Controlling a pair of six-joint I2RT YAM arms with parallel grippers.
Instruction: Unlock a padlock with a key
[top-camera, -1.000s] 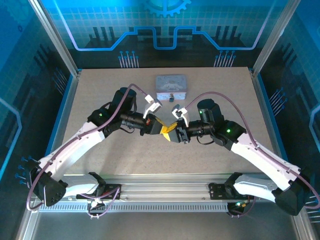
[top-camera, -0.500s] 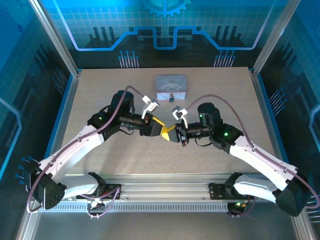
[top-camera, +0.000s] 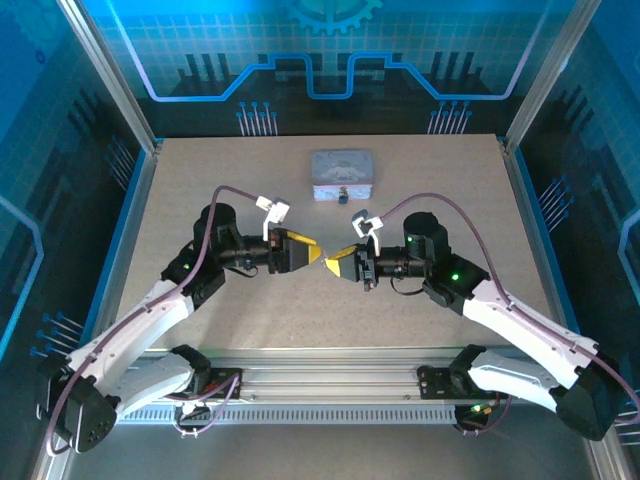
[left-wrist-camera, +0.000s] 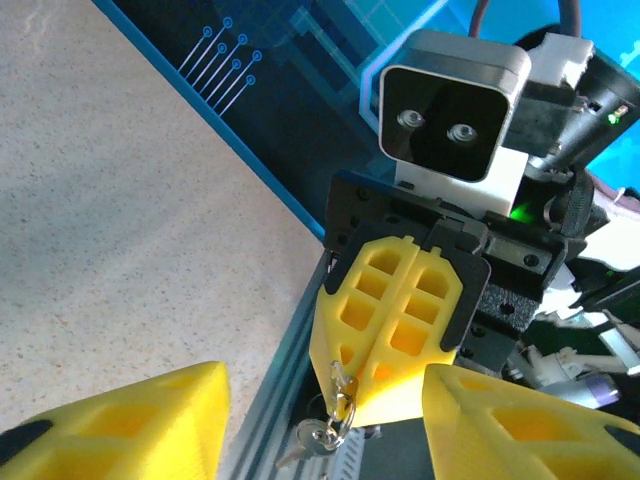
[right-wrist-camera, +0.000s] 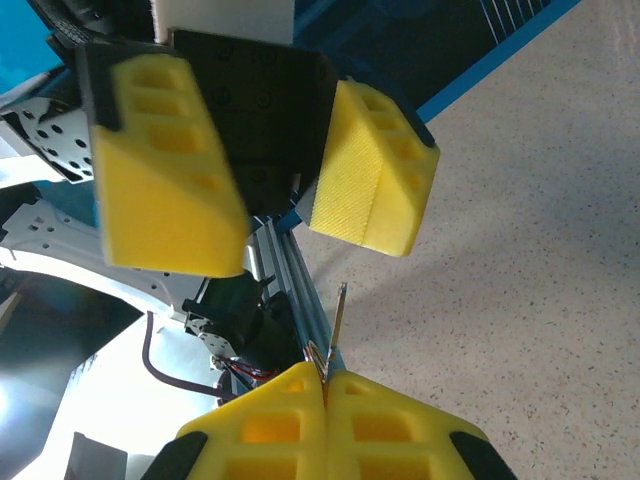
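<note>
**Hard to make out**
- Padlock (top-camera: 341, 191): from overhead, a small dark speck touching the near side of the tin (top-camera: 342, 168), at the far middle of the table (top-camera: 200, 190). It is too small to tell body from shackle, or whether it hangs on the tin or lies against it.
- Key (right-wrist-camera: 341, 312): a thin metal sliver. From overhead it is too small to pick out between the two arms.
- Both wrist views cut off their own yellow fingers at the bottom edge, so only the tips show.

**Left pincer** (top-camera: 318, 252)
- Raised above the middle of the table, pointing right.
- Jaws stand well apart. Its yellow fingers (left-wrist-camera: 120, 425) sit at either side of the left wrist view with bare space between them.
- Holds nothing and touches nothing.

**Right pincer** (right-wrist-camera: 325, 388)
- Faces the left one tip to tip, near it but apart.
- Jaws are pressed together with no gap at the seam.
- The key is pinched at the very tips. In the right wrist view its blade sticks out from the seam toward the open left fingers.
- In the left wrist view a small ring (left-wrist-camera: 343, 395) and a silvery piece dangle below the closed tips.

**Tin**
- Rectangular, silver-grey, lid down, well beyond both pincers.
</note>
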